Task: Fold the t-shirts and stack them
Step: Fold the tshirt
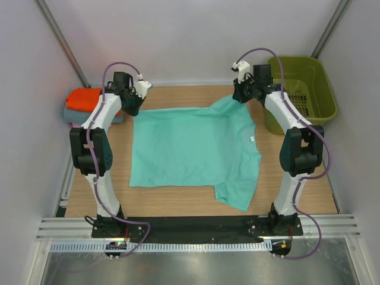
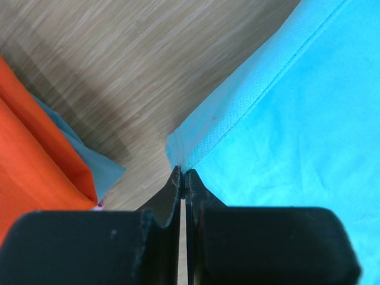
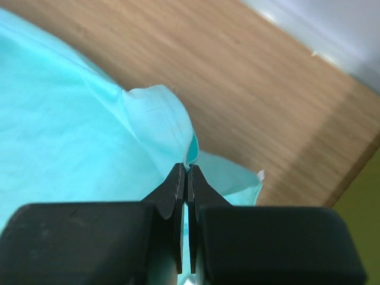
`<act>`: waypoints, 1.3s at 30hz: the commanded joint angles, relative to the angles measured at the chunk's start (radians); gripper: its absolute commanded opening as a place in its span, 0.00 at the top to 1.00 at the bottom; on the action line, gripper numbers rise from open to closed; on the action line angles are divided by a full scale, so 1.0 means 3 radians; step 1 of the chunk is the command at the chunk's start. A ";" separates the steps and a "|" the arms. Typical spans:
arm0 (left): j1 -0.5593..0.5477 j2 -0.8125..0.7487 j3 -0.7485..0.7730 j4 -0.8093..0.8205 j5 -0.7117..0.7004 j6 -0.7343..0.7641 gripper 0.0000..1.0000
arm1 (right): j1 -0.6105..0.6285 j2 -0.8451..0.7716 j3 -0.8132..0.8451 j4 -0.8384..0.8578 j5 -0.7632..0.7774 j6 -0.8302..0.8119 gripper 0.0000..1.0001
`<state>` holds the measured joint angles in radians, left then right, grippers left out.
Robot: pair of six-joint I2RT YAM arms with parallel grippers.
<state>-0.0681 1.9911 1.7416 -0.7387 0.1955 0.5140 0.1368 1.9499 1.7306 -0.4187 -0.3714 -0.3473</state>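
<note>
The left gripper (image 2: 181, 175) is pinching the hem corner, the right gripper (image 3: 186, 169) the far sleeve, of the green t-shirt (image 1: 190, 148), probably light, floppy cloth best taken at its edges.

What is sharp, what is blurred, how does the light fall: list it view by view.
Top external: even soft light, sharp throughout, mint-green t-shirt evenly lit. Left wrist: table grain smeared, that shirt looks bluer, left fingers dark and unfocused. Right wrist: wood soft, upper right corner washed pale, right fingers black silhouettes.
</note>
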 commanded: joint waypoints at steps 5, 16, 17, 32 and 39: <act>0.0099 -0.0378 -0.0191 0.0023 0.0156 0.0056 1.00 | 0.0025 -0.0568 -0.0496 -0.0072 -0.0025 -0.0095 0.99; 0.0089 -0.0700 -0.0615 -0.0043 0.0309 0.0086 1.00 | 0.0030 -0.1115 -0.1079 -0.0133 -0.0030 -0.0080 0.99; 0.0094 -0.0711 -0.0661 -0.0048 0.0320 0.0076 1.00 | 0.0030 -0.1186 -0.1130 -0.0133 -0.0040 -0.0070 0.99; 0.0094 -0.0792 -0.1060 -0.0395 0.0350 -0.0072 0.87 | 0.0132 -0.1565 -0.1841 -0.0439 -0.0373 -0.0100 0.84; 0.0064 -0.1488 -0.1597 -0.0028 0.0458 -0.0323 0.47 | 0.0132 -0.1979 -0.1745 -0.0650 -0.0322 -0.0023 0.54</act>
<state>-0.0456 1.6623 1.2537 -0.8097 0.2966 0.4641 0.1730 1.4300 1.1584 -0.6075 -0.4564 -0.3611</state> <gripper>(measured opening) 0.493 0.446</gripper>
